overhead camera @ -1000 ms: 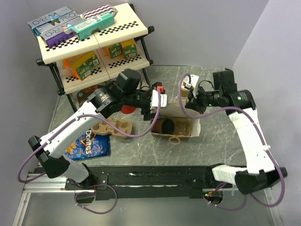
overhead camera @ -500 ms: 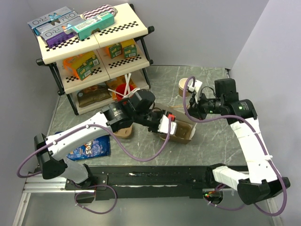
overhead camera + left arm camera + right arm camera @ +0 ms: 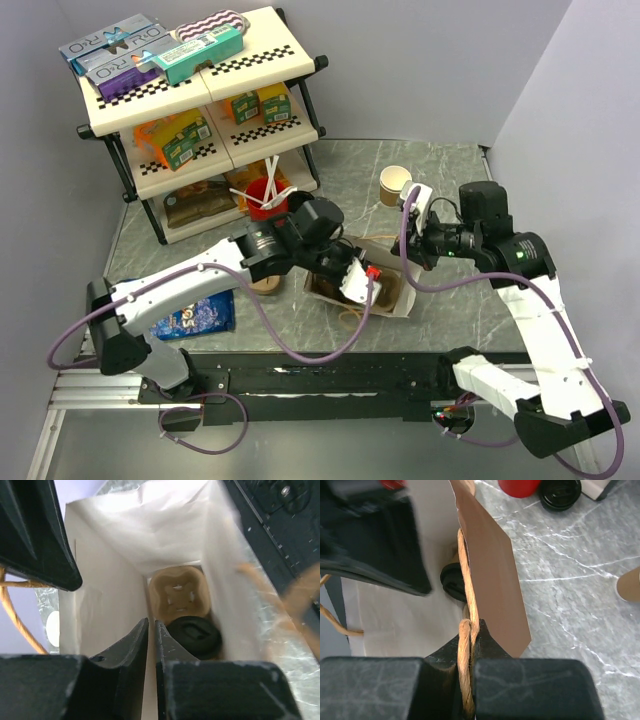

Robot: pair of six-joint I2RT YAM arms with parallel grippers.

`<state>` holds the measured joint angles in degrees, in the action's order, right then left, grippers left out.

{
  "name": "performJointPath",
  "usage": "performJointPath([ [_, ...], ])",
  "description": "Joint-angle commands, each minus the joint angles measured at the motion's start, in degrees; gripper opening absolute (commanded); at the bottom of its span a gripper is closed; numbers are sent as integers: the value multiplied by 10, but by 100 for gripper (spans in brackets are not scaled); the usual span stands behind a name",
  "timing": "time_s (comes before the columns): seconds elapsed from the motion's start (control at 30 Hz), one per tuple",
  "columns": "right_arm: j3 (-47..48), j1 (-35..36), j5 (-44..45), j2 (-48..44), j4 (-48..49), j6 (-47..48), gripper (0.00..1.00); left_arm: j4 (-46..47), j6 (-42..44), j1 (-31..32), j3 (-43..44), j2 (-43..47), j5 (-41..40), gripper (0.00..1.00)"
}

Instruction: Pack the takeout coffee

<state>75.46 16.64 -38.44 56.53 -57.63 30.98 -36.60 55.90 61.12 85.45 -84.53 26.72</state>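
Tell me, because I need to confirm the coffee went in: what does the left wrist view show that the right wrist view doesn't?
Only the left wrist view: the cardboard cup tray beside the lidded coffee in the paper bag. Only the right wrist view: the bag's brown outside, plus a red cup and a tan cup beyond it. Both: the bag's white inside, the lidded coffee and the rope handle that the right claw is shut on.
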Motion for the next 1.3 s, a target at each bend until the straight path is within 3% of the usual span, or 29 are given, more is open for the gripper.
performJointPath([
  [0.0, -10, 13, -2, -26, 39, -31, 0, -16, 45, 6, 13, -24, -25, 15],
  [0.7, -117, 125, 181, -100, 209, -63, 0, 34, 86, 9, -82, -64, -145, 1],
  [1.03, -124, 178, 247, -105, 220, -19, 0, 42, -41, 1, -79, -71, -99, 1],
  [1.27, -109, 193, 287, -107, 247, 9, 0, 121, -80, -1, -105, -51, -148, 1],
])
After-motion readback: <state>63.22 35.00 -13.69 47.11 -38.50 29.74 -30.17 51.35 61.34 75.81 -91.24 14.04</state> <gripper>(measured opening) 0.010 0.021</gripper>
